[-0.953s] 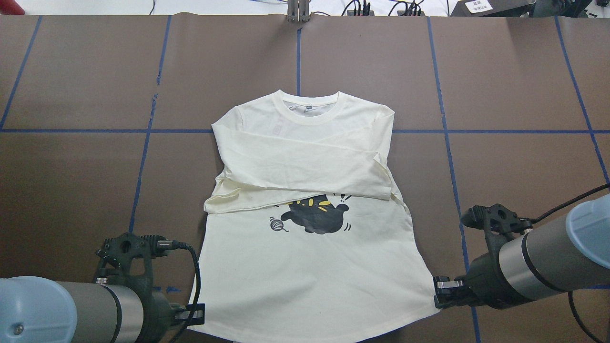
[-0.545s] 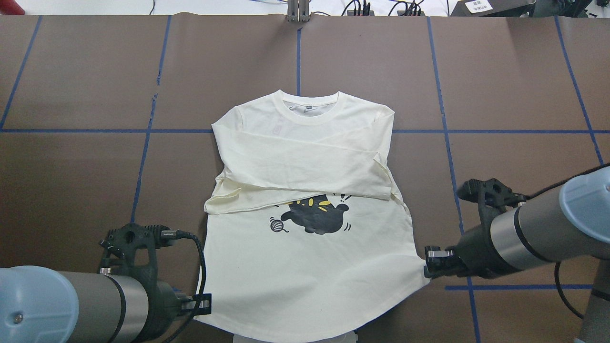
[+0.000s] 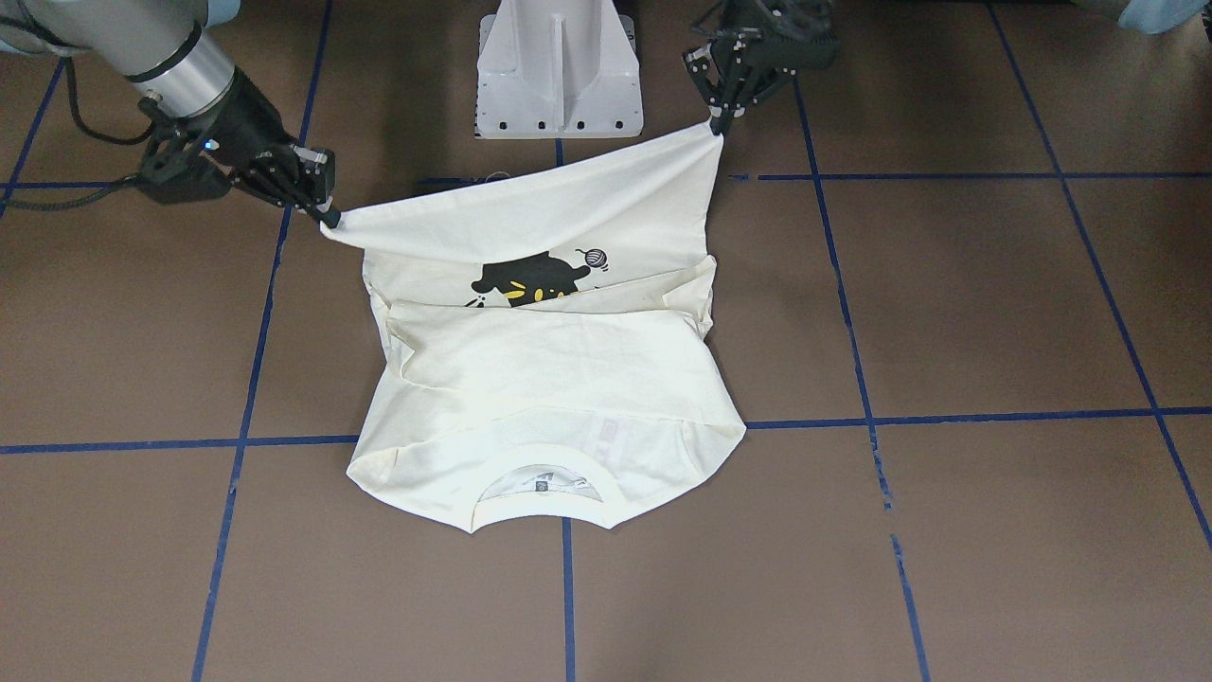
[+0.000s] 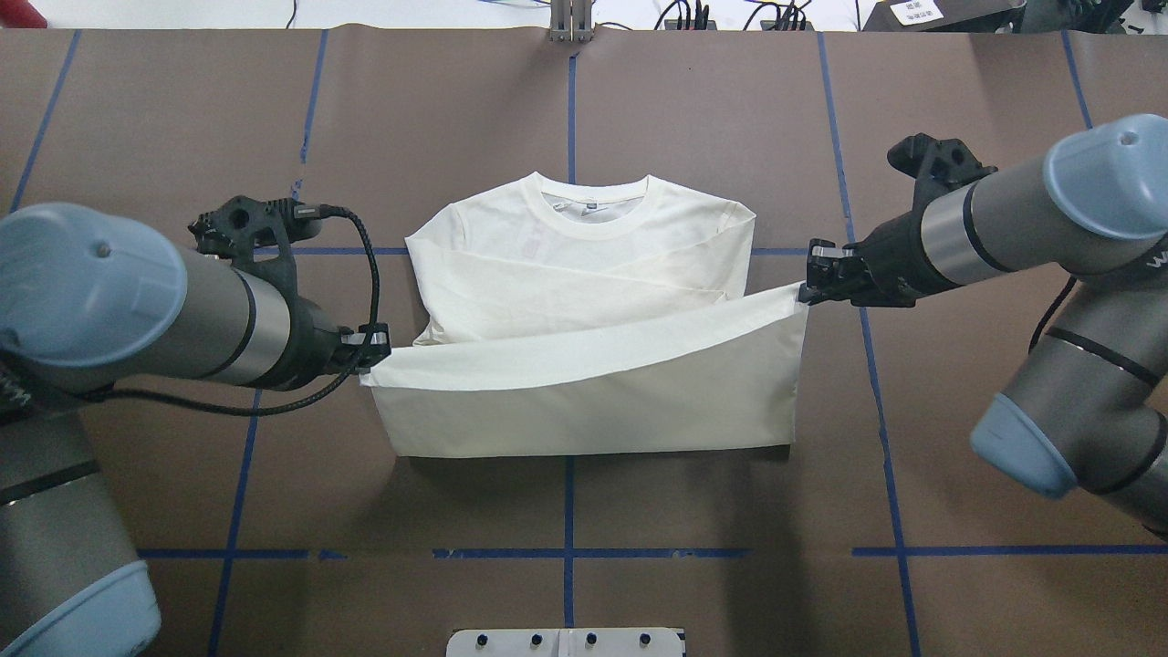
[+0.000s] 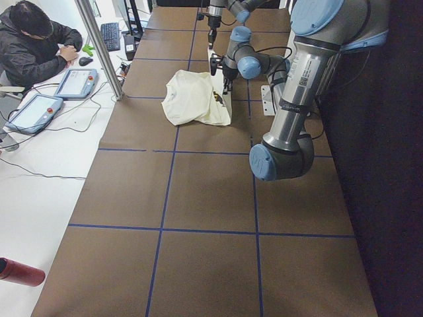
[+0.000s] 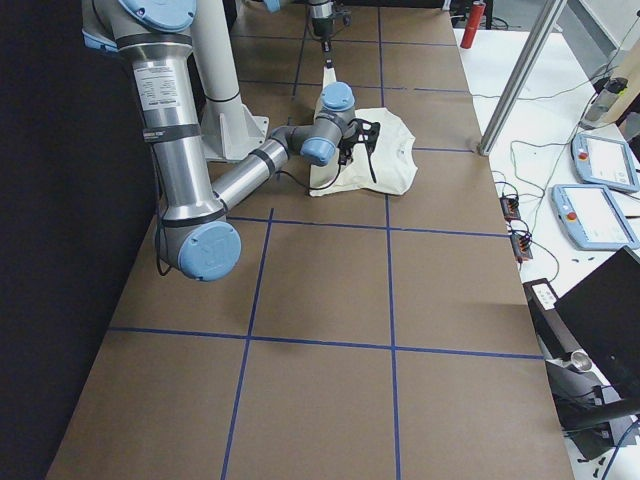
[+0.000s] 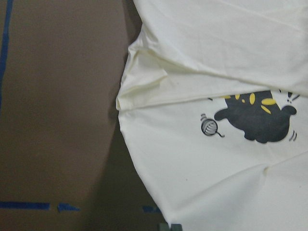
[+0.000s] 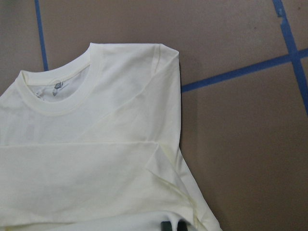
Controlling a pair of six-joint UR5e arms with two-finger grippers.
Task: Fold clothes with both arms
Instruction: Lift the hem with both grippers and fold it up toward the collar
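Both arms have swung forward since half a second ago, keeping the raised hem [image 4: 593, 351] at about the same height and carrying it toward the collar [image 4: 598, 203]. My left tool [image 4: 369, 349] is pinched closed on one hem corner and my right tool [image 4: 807, 288] on the other.

The T-shirt [image 4: 584, 265] lies mid-tabletop with its collar pointing away from me. Its lower half hangs between the two tools as a stretched sheet. From overhead I see only the plain underside of that sheet. The front-facing camera shows the cat print [image 3: 524, 280] underneath, just short of being covered.

I hold both corners so the cloth stays taut and does not sag into creases as it travels. The sleeves [image 4: 566, 292] lie crossed over the chest, so I judge this fold will trap them inside.

My right corner is further forward than my left, so the hem runs at a slant. I reckon the left side should catch up before I lay it down, or the fold will land crooked.
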